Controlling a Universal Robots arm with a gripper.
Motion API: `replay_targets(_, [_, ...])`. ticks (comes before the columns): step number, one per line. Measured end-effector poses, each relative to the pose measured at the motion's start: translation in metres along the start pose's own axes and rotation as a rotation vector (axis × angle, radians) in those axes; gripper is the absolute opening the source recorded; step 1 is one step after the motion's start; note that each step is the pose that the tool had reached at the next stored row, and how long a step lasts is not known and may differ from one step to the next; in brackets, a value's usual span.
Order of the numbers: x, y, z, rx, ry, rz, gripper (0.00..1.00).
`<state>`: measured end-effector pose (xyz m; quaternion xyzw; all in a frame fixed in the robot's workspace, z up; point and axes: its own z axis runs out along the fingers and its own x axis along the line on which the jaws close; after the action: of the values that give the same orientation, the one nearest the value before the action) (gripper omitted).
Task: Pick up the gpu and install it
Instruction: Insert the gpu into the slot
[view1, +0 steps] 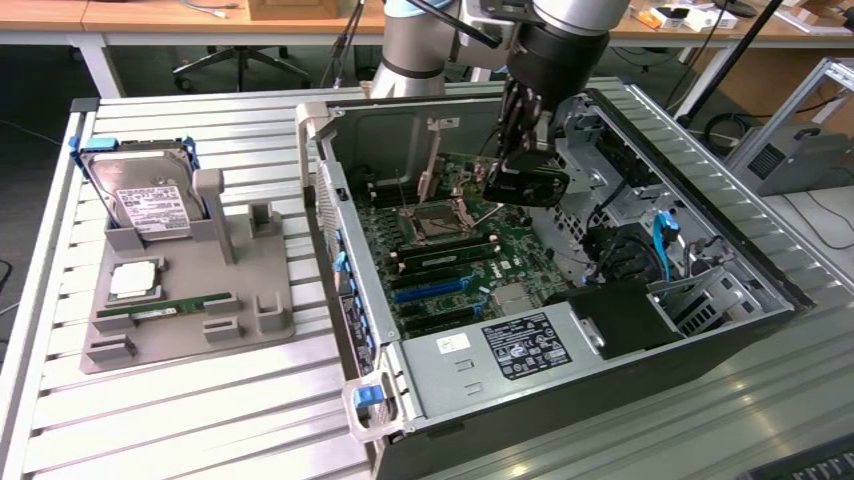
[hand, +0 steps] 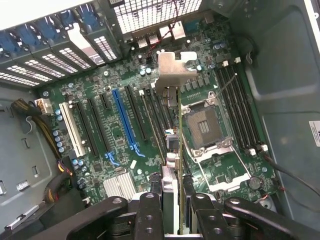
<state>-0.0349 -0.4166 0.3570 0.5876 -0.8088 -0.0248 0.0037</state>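
The arm holds its gripper (view1: 525, 150) inside the open case (view1: 350, 180), above the motherboard (view1: 447, 265). In the wrist view the gripper (hand: 171, 200) has its fingers (hand: 150, 215) clamped on the gpu (hand: 172, 150), which is seen edge-on, held upright between them. The card's silvery bracket (hand: 175, 67) points toward the rear wall of the case, close to the perforated slot covers (hand: 107, 47). The gpu hangs above the motherboard, between the blue slot (hand: 122, 120) and the empty CPU socket (hand: 202, 125); whether its lower edge touches the board cannot be told. Outside the case, on the exterior view's left, a grey fixture (view1: 187, 300) rests on the slatted table (view1: 200, 420). It carries a hard drive (view1: 147, 205), standing tilted, and a green memory stick (view1: 160, 310), standing on its long edge.
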Motion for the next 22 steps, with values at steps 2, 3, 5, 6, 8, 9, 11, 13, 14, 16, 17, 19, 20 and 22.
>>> replay_targets(2, [0.0001, 0.0000, 0.0000, -0.0001, 0.0003, -0.004, 0.27])
replay_targets(3, [0.0001, 0.0000, 0.0000, -0.0001, 0.0003, -0.006, 0.27])
replay_targets(5, [0.0001, 0.0000, 0.0000, -0.0002, 0.0005, -0.010, 0.27])
replay_targets(6, [0.0002, -0.0001, 0.0000, -0.0003, 0.0006, -0.012, 0.27])
replay_targets(8, [0.0002, -0.0001, 0.0000, -0.0004, 0.0008, -0.016, 0.27])
replay_targets(9, [0.0002, -0.0001, 0.0000, -0.0004, 0.0009, -0.019, 0.27])
replay_targets(11, [0.0003, 0.0000, 0.0000, -0.0006, 0.0013, -0.027, 0.27])
replay_targets(13, [0.0002, -0.0001, 0.0000, -0.0008, 0.0016, -0.034, 0.27])
replay_targets(14, [0.0002, -0.0001, 0.0000, -0.0009, 0.0017, -0.036, 0.27])
replay_targets(16, [0.0002, -0.0001, 0.0001, -0.0009, 0.0019, -0.042, 0.27])
replay_targets(17, [0.0002, -0.0001, 0.0001, -0.0010, 0.0020, -0.044, 0.27])
replay_targets(19, [0.0002, -0.0001, 0.0001, -0.0012, 0.0022, -0.049, 0.27])
replay_targets(20, [0.0002, -0.0001, 0.0001, -0.0012, 0.0024, -0.052, 0.27])
replay_targets(22, [0.0002, -0.0001, 0.0002, -0.0014, 0.0027, -0.059, 0.27])
